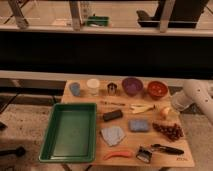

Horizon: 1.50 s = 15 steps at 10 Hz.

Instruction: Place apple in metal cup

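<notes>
Apple (164, 112), small, round, yellow-orange with reddish blush, just beside gripper (173, 106).

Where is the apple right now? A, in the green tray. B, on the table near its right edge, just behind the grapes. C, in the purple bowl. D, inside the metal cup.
B: the apple lies on the table just behind the grapes, with the gripper close beside it, well away from the metal cup in the back row.

Gripper (173, 106) at right beside apple (164, 112); metal cup (112, 89) flanked by white cup (93, 86), purple bowl (132, 85); open above
</notes>
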Motion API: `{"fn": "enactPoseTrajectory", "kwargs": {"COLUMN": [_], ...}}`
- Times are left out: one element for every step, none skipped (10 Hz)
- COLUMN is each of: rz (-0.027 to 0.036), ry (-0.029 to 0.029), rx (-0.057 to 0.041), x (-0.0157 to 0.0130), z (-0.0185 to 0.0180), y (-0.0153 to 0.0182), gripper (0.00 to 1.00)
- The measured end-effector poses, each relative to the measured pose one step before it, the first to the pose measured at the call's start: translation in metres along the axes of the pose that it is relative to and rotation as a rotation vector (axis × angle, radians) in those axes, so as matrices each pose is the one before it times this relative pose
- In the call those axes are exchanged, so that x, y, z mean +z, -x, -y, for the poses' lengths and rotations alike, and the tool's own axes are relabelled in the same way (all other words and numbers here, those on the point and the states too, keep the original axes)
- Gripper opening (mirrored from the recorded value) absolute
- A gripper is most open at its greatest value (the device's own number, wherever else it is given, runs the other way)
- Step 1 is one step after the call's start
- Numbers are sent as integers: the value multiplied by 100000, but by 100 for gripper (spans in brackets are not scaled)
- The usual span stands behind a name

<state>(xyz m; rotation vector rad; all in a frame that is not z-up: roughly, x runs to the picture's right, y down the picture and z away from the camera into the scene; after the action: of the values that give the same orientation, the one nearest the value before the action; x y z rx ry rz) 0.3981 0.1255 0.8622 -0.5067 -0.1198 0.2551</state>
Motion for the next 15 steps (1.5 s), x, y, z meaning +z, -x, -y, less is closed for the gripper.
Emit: {"fn": "enactPoseTrajectory", "kwargs": {"rz": [143,201,281,165,134,290,436,1005,1683,712,502,258,230,-105,-148], "ry": [-372,-133,-107,104,-53,496,686,1112,880,112,763,60,-47,-7,-504], "rx": [1024,942,1014,675,282,96,36,-222,335,756,306,84,309,-309,-731], "x": [146,199,168,203,-16,75,234,289,266,12,162,98,40,-150,-326], "z": [-7,-1,42,-64,23,-71,76,-89,-102,-36,-49,64,10,-85,-95], "y": [-433,-378,-356,-274,-101,-8,106,234,-16,-230,52,58,-96,71,306], "gripper": [80,80,80,80,80,79,73,67,53,44,33,26,12,5,1]}}
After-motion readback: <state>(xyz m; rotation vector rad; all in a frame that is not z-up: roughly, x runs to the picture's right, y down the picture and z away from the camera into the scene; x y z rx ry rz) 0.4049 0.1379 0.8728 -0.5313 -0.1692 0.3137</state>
